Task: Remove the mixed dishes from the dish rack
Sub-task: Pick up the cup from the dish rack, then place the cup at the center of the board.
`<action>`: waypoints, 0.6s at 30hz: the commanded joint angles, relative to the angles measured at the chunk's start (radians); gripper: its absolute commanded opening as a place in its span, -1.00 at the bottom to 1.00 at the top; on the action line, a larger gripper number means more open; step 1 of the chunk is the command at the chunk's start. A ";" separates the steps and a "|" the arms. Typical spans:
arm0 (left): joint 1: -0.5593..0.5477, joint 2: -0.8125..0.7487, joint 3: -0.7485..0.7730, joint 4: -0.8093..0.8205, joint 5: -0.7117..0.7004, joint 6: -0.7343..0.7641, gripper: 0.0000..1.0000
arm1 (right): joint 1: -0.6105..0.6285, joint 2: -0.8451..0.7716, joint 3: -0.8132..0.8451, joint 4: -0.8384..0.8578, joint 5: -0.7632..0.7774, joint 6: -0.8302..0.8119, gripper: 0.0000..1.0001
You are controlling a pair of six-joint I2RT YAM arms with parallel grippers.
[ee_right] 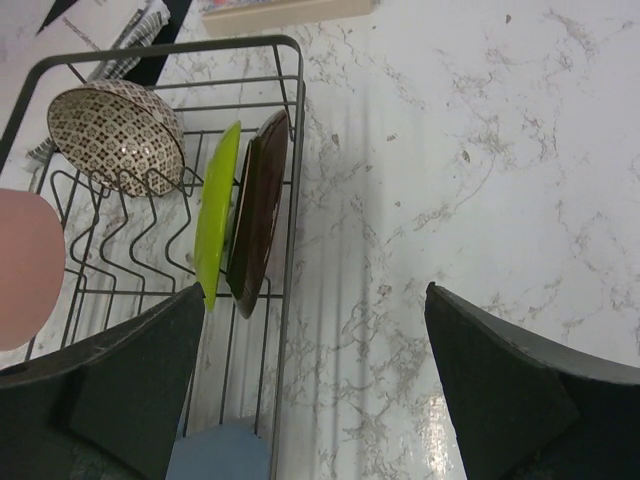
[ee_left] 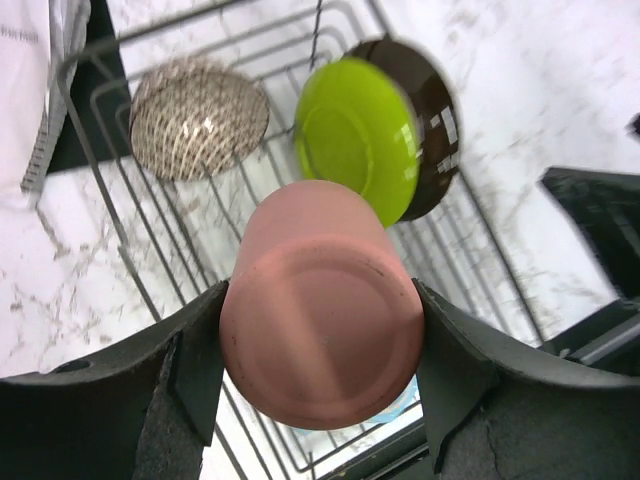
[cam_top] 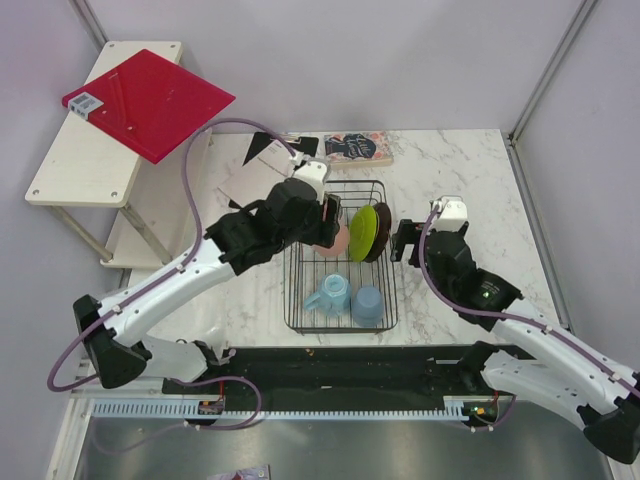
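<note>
L gripper (ee_left: 320, 335): my pads are closed on the pink cup (ee_left: 320, 300), one per side, base facing the wrist cam. Side grip b/c the wall is round; opp. pads stop it rolling out.
pink cup pos.: over/in the rack (cam_top: 340, 328), 12 o'clock half, w/ the green plate (cam_top: 362, 232) just beside it at 3 o'clock. Can't tell if it's clear of the wires.
R gripper (ee_right: 315, 340): my fingers are spread wide, holding nothing. It hovers over the table (cam_top: 470, 200) outside the rack, 3 o'clock of the plates. Judged: getting ready to take the cup from the L gripper.
plates: green plate + dark plate (cam_top: 381, 230) stand on edge in the wire slots, close together, so they take little room.
bowl (ee_left: 198, 118): tipped on its side at the rack's 12 o'clock end, patterned outside showing.
mug (cam_top: 330, 293) / blue cup (cam_top: 367, 303): side by side at the 6 o'clock end.
next step (judged): hand the cup over to the R gripper. Risk = clipping the green plate.
text: book (cam_top: 357, 148) at 12 o'clock past the rack, cover lettering too small to read. label (cam_top: 87, 103) on the board (cam_top: 150, 100) at 10 o'clock, unreadable. No brands legible.
</note>
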 commanded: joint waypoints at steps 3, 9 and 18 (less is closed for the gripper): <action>-0.003 -0.050 0.162 0.020 0.106 0.065 -0.97 | 0.001 -0.039 0.107 -0.067 0.057 0.020 0.96; 0.023 -0.064 0.097 0.267 0.388 0.056 -0.97 | 0.000 -0.160 0.034 -0.026 0.104 0.114 0.96; 0.319 -0.085 -0.293 1.213 0.975 -0.575 -0.96 | 0.000 -0.376 -0.027 0.037 -0.016 0.129 0.41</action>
